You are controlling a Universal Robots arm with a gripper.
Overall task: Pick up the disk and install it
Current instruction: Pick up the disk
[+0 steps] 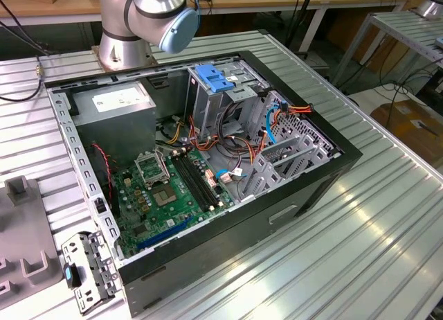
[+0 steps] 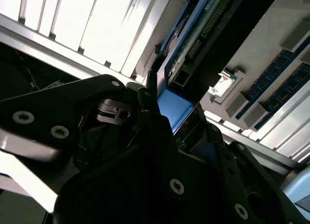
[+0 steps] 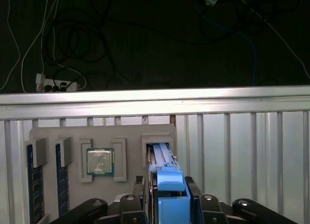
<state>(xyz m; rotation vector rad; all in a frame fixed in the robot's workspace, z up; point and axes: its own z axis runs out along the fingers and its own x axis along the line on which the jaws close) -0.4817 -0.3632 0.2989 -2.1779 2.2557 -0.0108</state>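
The disk (image 3: 162, 158) stands on edge in a slot of the grey holder tray (image 3: 131, 136), and its blue carrier bracket (image 3: 172, 197) points toward the camera. My gripper (image 3: 169, 185) is shut on that bracket, with a dark finger (image 3: 141, 192) pressed against each side. In the second wrist view the gripper (image 2: 169, 115) holds the blue bracket (image 2: 175, 106), and beyond it runs the disk's circuit-board edge (image 2: 203, 32). I cannot tell whether the disk has lifted out of the slot.
The tray also holds memory sticks (image 3: 35, 185) and a processor (image 3: 100, 161). In the exterior view an open computer case (image 1: 208, 161) lies on the ribbed metal table (image 1: 360, 237). Its drive cage (image 1: 228, 91) carries a blue bracket (image 1: 213, 77). The arm's base (image 1: 124, 36) stands behind it.
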